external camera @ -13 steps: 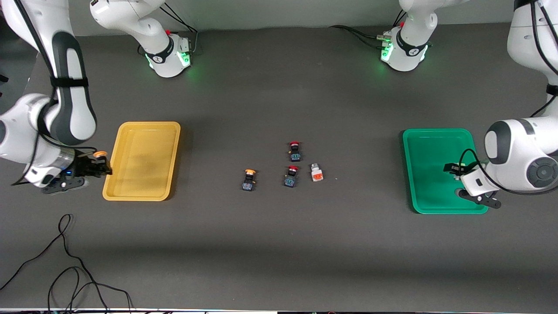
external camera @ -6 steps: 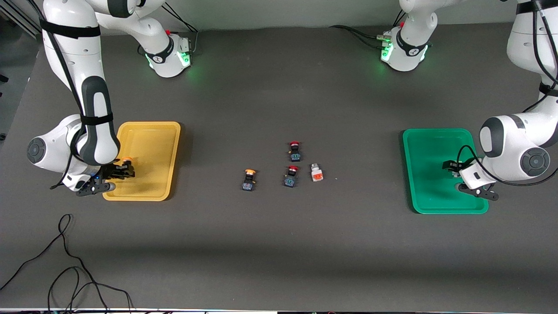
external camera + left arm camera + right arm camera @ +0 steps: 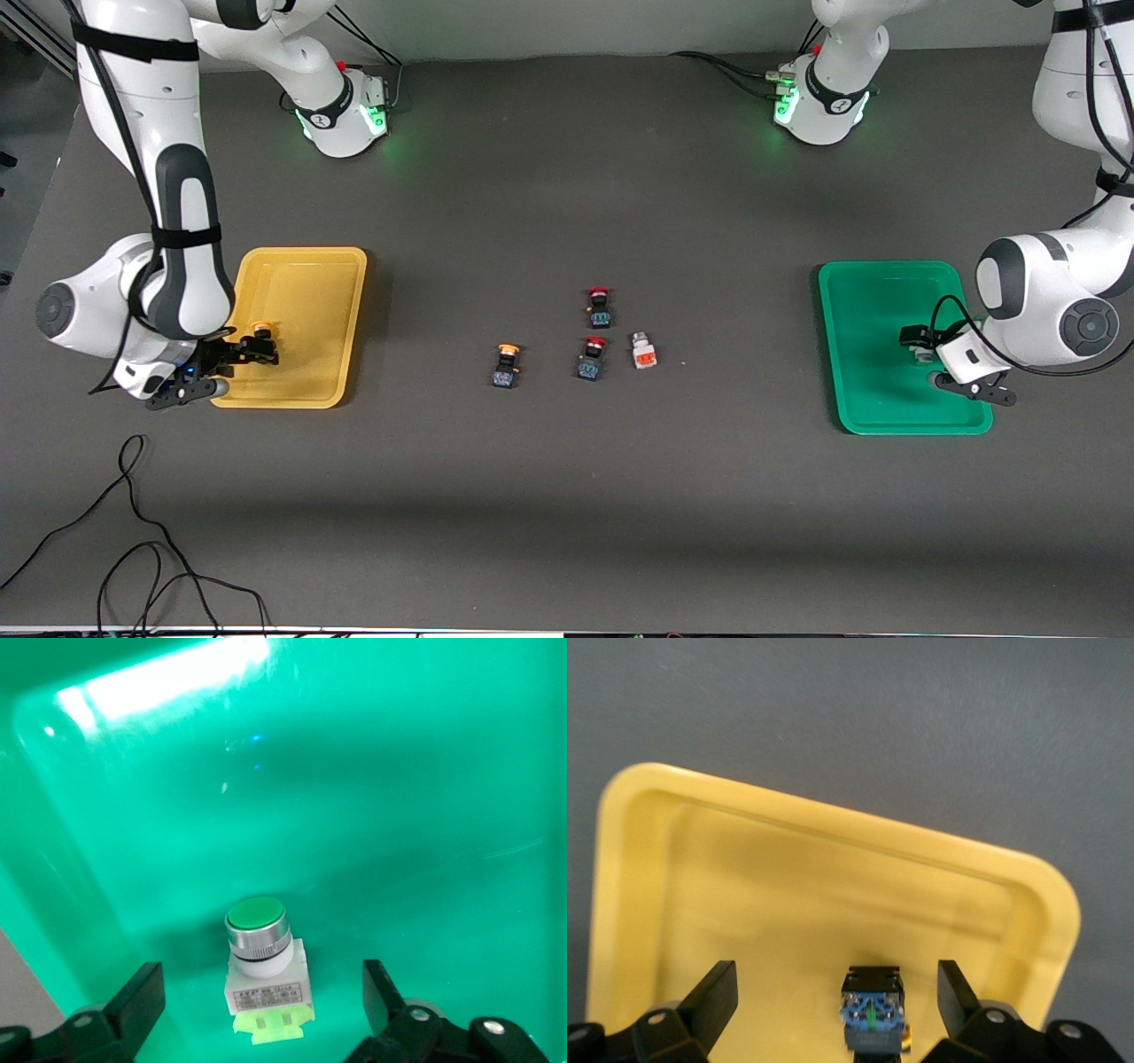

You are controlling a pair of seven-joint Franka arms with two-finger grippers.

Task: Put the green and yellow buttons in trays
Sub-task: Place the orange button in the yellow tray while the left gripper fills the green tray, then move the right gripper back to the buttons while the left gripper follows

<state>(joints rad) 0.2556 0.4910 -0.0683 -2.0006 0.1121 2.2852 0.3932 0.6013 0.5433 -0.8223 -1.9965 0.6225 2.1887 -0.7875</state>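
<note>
I see my right gripper (image 3: 251, 352) above the yellow tray (image 3: 310, 266), fingers spread wide over a yellow-capped button (image 3: 873, 1010) resting there unheld. My left gripper (image 3: 917, 344) sits in the green tray (image 3: 864, 283), fingers wide apart around a green-capped button (image 3: 263, 967). Mid-table lie another yellow-capped button (image 3: 506, 365), an orange-faced white button (image 3: 643, 351) and two red-capped switches (image 3: 600, 307).

White arms, grey joint bands, black cables, black fingers (image 3: 133, 1001).
</note>
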